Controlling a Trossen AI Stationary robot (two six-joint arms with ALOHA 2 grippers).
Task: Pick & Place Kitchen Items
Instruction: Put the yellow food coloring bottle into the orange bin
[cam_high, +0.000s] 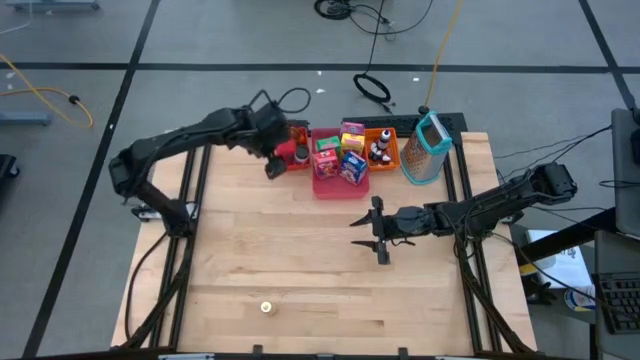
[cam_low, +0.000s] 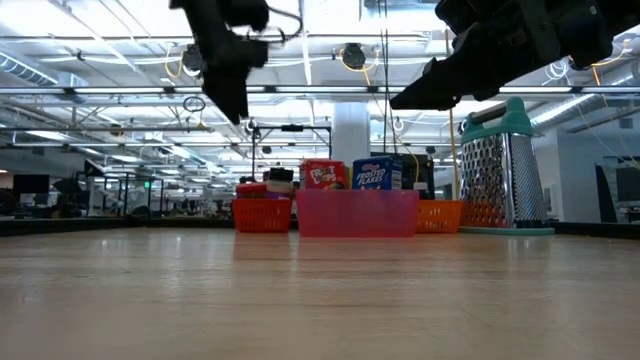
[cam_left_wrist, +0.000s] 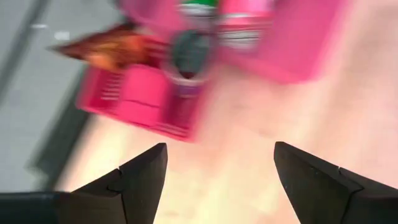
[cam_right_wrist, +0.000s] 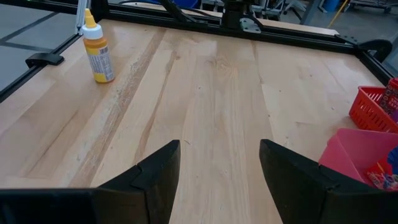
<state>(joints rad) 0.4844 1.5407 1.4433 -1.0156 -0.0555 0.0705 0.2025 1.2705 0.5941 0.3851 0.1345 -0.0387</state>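
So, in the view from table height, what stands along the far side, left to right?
Red basket → pink tray holding cereal boxes → orange basket → metal grater with its teal top.

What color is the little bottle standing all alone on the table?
The little bottle is yellow-orange with a white collar under its yellow-orange pointed tip, clearest in the right wrist view.

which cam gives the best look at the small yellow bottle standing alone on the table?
Right wrist view: the yellow bottle stands upright, large and unobstructed, yellow-orange nozzle and label visible. The high view shows it only as a tiny pale dot near the table's front edge. Low and left wrist views don't show it.
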